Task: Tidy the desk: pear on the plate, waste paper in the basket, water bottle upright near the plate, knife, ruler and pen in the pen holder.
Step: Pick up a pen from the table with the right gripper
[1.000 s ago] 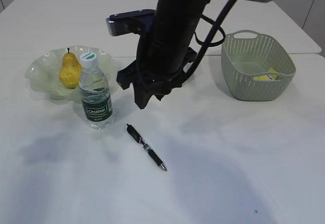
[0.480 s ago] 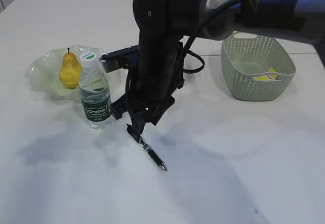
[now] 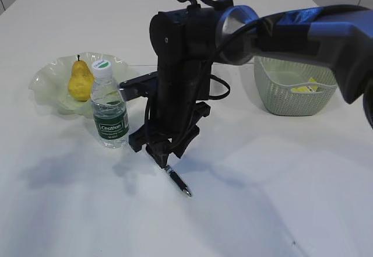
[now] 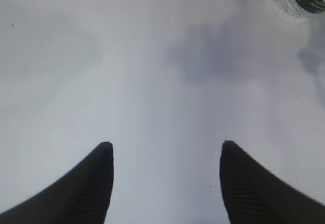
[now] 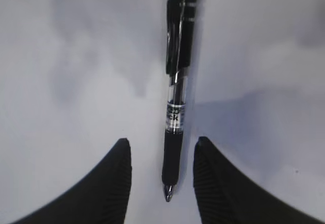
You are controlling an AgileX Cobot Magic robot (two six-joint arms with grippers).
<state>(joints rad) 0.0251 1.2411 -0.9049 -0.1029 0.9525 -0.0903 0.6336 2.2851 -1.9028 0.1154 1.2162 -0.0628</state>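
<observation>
Right claw (image 5: 161, 150) sits low over the pen (image 5: 176, 97), fingers apart on either side of its grip end, not pinching it that I can see. Pen lies flat on the white counter (image 3: 262, 199). My left claw (image 4: 165, 150) hangs wide apart over bare counter, holding nothing. Pear (image 3: 80, 81) is on the plate (image 3: 46, 81), water bottle (image 3: 109, 106) upright just beside it. Waste paper (image 3: 306, 87) lies in the basket (image 3: 294, 73).

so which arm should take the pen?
Right. Its gripper already straddles the pen, fingers either side of the grip end. The left gripper hangs open over bare table.
</observation>
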